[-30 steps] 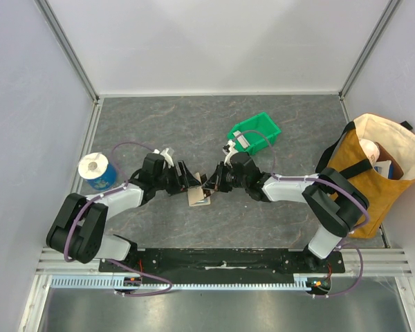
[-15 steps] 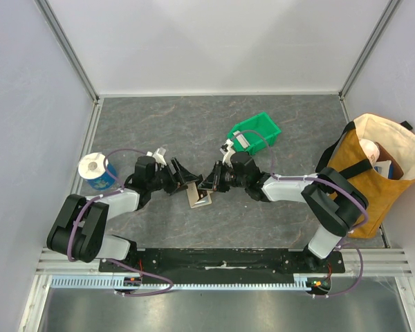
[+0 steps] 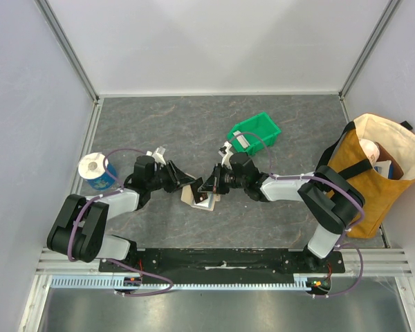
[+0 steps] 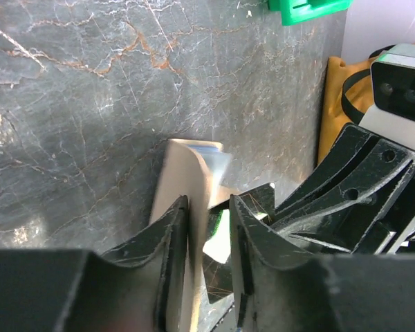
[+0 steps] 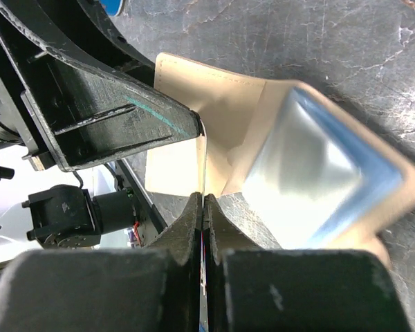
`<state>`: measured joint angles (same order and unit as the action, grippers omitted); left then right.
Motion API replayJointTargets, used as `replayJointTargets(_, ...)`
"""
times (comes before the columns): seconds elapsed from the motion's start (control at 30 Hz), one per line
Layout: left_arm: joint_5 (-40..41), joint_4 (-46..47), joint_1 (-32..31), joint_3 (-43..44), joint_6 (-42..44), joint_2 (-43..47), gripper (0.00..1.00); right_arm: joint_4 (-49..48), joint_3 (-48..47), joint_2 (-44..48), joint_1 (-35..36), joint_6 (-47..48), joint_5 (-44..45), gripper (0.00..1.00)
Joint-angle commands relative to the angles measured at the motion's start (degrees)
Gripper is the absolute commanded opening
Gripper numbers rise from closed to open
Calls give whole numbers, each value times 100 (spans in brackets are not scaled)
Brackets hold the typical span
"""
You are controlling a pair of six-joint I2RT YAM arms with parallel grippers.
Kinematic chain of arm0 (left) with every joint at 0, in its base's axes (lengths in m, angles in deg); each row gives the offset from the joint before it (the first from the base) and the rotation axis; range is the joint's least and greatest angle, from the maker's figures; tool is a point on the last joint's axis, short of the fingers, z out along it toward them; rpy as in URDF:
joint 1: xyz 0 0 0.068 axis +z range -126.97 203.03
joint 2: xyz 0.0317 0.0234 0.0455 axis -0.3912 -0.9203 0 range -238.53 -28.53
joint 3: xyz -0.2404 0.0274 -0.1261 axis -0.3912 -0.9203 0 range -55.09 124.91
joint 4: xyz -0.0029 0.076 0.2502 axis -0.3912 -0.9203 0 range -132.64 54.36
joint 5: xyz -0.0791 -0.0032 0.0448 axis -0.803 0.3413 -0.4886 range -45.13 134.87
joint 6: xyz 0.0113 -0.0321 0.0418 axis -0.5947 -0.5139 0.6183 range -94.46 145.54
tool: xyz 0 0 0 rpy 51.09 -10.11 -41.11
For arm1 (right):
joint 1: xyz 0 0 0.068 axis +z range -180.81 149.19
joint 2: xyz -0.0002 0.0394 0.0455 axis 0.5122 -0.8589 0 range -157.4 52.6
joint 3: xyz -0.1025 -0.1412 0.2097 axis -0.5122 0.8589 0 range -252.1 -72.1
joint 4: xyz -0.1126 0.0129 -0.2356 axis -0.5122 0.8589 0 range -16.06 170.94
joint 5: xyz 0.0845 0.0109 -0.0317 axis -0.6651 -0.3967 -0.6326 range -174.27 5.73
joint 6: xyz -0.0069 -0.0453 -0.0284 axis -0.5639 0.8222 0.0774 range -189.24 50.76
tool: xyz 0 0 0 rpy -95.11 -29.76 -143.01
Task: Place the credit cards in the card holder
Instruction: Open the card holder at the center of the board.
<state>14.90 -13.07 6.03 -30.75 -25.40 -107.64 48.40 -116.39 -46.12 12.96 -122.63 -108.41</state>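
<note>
Card holder (image 4: 183,173) — between left gripper (image 4: 209,207) fingers.

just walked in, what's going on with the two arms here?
Both arms are working on the tan card holder, which lies open in the middle of the table. The left gripper straddles one of its flaps, jaws partly open with a gap on one side. The right gripper is shut, with something thin and edge-on at its tips; card or flap, I can't tell. A light blue plastic sleeve sits inside the holder.
</note>
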Motion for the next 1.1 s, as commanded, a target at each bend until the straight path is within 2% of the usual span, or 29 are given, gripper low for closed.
replayJointTargets(0.0, 36, 46, 21, 1, 49, 168, 27, 101, -255, -16, 26, 109, 5, 0)
replayJointTargets(0.07, 71, -41, 21, 10, 101, 203, 23, 172, -255, 1, 18, 144, 111, 0)
replayJointTargets(0.23, 185, -463, 21, 97, 373, 343, 23, 672, -334, 63, 26, 381, 541, 0)
replayJointTargets(0.33, 176, -735, 21, 185, 575, 388, 32, 997, -369, 81, 26, 522, 840, 0)
replayJointTargets(0.47, 229, -1008, 21, 229, 830, 484, 37, 1104, -387, 63, 27, 592, 990, 0)
replayJointTargets(0.7, 168, -1255, 21, 300, 1051, 510, 24, 1042, -405, -69, 26, 575, 963, 0)
replayJointTargets(0.83, 247, -1378, 21, 291, 1086, 634, 2, 1183, -405, 10, 26, 706, 1122, 0)
replayJointTargets(1.07, 650, -1711, 3, 186, 972, 941, 2, 1674, -185, 642, 26, 944, 1974, 0)
